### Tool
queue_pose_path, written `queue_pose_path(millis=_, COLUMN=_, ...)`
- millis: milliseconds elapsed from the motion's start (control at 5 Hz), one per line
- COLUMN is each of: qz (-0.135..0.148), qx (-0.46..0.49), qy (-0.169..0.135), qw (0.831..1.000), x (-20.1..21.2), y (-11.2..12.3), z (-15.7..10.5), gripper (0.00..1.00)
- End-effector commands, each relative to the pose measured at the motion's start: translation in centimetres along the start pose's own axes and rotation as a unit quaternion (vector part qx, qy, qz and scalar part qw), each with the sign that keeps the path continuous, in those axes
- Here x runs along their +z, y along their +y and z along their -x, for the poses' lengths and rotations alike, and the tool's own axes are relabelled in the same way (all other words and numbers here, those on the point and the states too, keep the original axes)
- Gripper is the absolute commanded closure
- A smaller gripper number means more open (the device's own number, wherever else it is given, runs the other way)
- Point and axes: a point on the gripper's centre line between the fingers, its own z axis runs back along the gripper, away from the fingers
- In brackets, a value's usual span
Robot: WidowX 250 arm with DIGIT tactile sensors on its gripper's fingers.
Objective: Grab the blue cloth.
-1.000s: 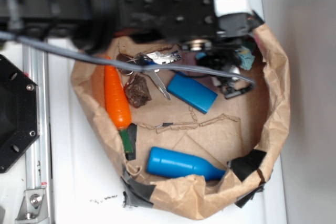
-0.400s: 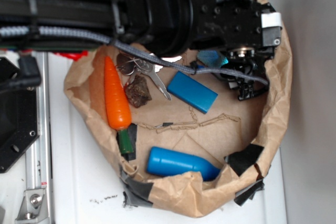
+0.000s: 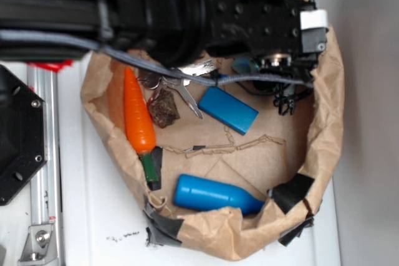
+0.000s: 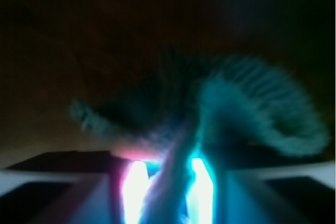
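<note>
In the wrist view the blue cloth (image 4: 252, 103) is a fuzzy teal rag, blurred and dark, bunched just beyond my gripper (image 4: 168, 169). A fold of it runs down between the two glowing pads (image 4: 135, 187), so the jaws stand shut on it. From the exterior view only a small teal patch of the cloth (image 3: 245, 65) peeks out under the black arm, at the back of the brown paper bag (image 3: 324, 129). The gripper's dark fingers (image 3: 283, 99) hang below the wrist housing there; the arm hides the grip itself.
Inside the bag lie a rigid blue block (image 3: 228, 109), a blue bottle (image 3: 215, 194), an orange carrot (image 3: 138, 116), keys (image 3: 187, 78), a brown lump (image 3: 163, 107) and a torn paper seam (image 3: 230, 146). A grey cable (image 3: 262, 79) crosses the bag. A black plate (image 3: 15, 135) sits at left.
The arm has reached further right over the back of the bag. The teal cloth patch, earlier at the bag's right wall, now shows further left under the arm.
</note>
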Motion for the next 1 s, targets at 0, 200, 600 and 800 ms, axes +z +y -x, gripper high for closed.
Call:
queue_pose_path(millis=0, qz=0.016, qx=0.023, qy=-0.072, qw=0.997, x=7.3, y=1.6, z=0.3, gripper=1.0)
queue_pose_path(millis=200, qz=0.051, qx=0.006, qy=-0.027, qw=0.998, x=11.7, y=-0.3, z=2.0, gripper=1.0)
queue_pose_path(millis=600, qz=0.054, qx=-0.111, qy=0.12, qw=0.985, x=10.5, y=-4.0, z=1.4, gripper=1.0)
queue_pose_path(millis=800, qz=0.047, qx=-0.126, qy=0.101, qw=0.986, x=10.6, y=-4.0, z=1.4, gripper=1.0)
